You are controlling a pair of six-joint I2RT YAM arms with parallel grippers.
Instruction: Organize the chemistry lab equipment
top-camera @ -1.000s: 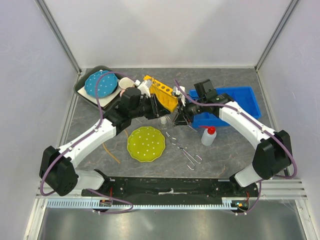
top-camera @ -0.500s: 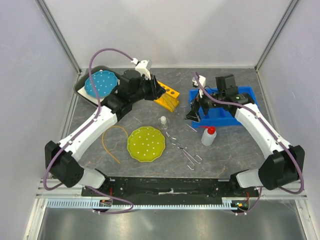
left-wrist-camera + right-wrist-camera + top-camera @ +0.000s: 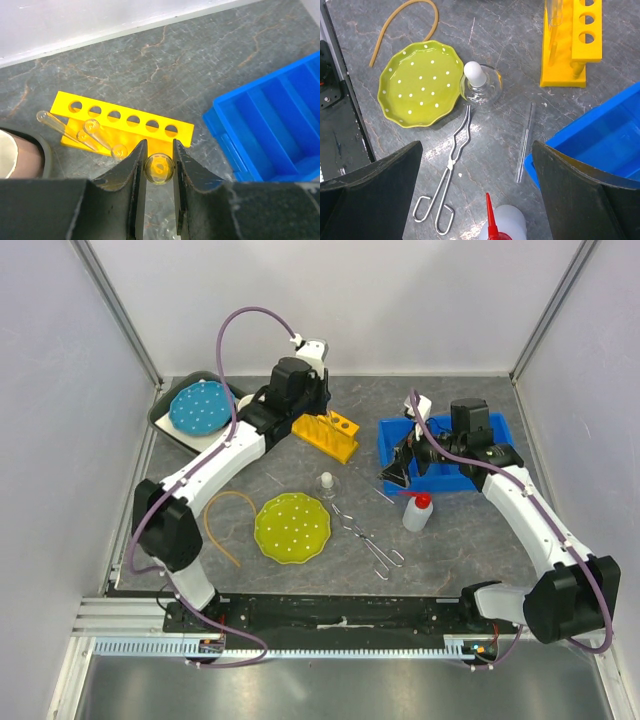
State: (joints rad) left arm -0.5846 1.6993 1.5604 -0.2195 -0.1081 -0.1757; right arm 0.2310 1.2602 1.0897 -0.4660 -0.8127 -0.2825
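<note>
The yellow test-tube rack [image 3: 327, 434] stands near the back centre, and clear tubes [image 3: 97, 135] lean in its holes. My left gripper [image 3: 159, 150] hovers above the rack. It is shut on a clear tube [image 3: 159, 168] seen end-on. My right gripper [image 3: 476, 165] is open and holds nothing. It hangs over the table by the blue bin's left edge. Below it lie the metal tongs [image 3: 452, 160], a thin loose tube [image 3: 525, 142] and the red-capped squeeze bottle [image 3: 507, 225]. The white-capped flask [image 3: 480, 82] stands beside the yellow-green plate [image 3: 420, 82].
A blue bin [image 3: 455, 450] sits at the right rear. At the back left, a blue dotted plate [image 3: 202, 407] rests on a dark tray. A tan rubber hose [image 3: 225, 515] curves left of the yellow-green plate [image 3: 291, 527]. A pink mug [image 3: 20, 155] stands left of the rack.
The right gripper opened, left the rack and drew back rightward to the bin's edge. The left arm swung up toward the back, still holding its tube above the rack.
</note>
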